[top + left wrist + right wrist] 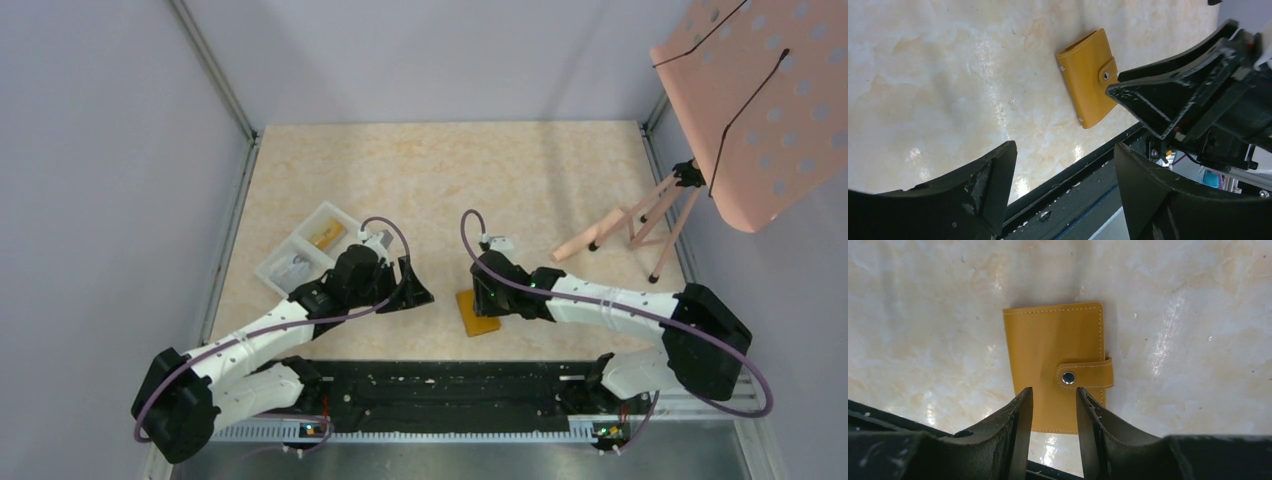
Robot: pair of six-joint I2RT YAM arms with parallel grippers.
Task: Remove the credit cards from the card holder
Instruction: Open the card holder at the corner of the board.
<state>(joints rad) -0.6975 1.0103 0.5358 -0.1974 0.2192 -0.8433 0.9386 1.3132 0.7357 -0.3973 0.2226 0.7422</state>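
Observation:
The card holder [478,313] is a tan-orange wallet lying flat and closed near the table's front edge, its snap tab fastened. It also shows in the left wrist view [1087,77] and the right wrist view [1053,350]. No credit cards show; they are hidden. My right gripper [1054,392] hovers over the wallet, jaws a narrow gap apart with nothing between them. My left gripper [1064,150] is wide open and empty, to the left of the wallet [412,285], above the table's front edge.
A white two-compartment tray [283,270] with small items sits at the left, behind my left arm. A pink perforated panel on a pink stand [640,222] stands at the back right. A black rail [450,385] runs along the near edge.

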